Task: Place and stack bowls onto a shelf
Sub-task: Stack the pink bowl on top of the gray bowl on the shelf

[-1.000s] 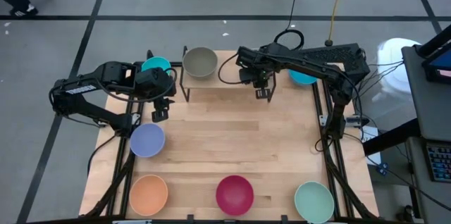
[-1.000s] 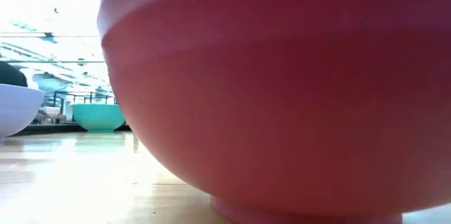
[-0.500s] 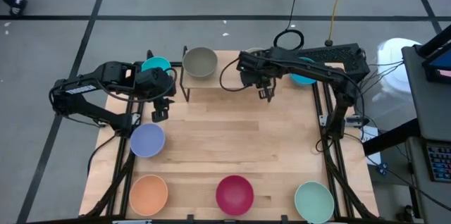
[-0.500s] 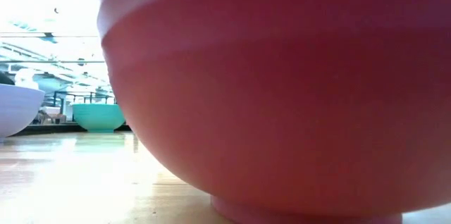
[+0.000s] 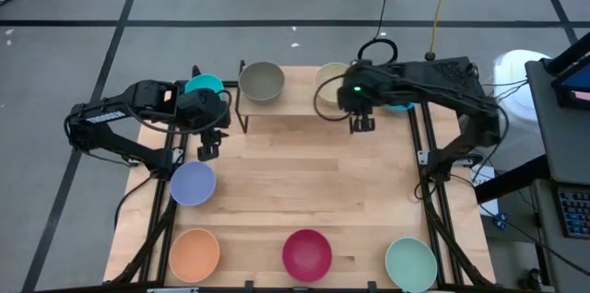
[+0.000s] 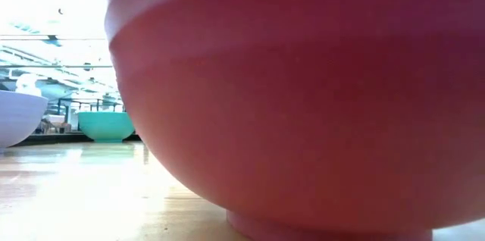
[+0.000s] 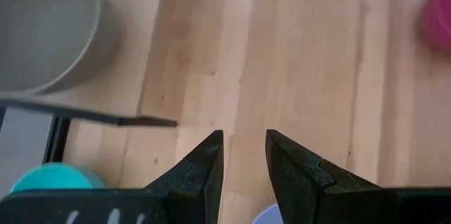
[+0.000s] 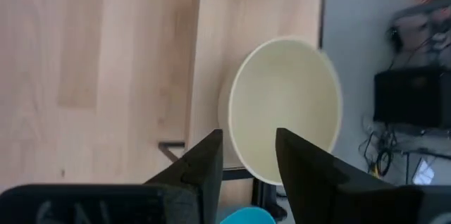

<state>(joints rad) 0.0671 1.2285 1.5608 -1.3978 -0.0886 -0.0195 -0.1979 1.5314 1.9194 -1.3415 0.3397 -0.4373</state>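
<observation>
High view looks straight down; low view sits at tabletop level against the magenta bowl [image 6: 303, 104], shown in both.

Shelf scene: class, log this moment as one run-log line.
shelf: olive-grey bowl, cream bowl on top | right gripper: open, empty, beside cream bowl | left gripper: open, empty, off shelf's left end

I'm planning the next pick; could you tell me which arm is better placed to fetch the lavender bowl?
Probably the left. Its open, empty gripper hangs just beyond the lavender bowl, while the right gripper is across the table beside the cream bowl.
</observation>
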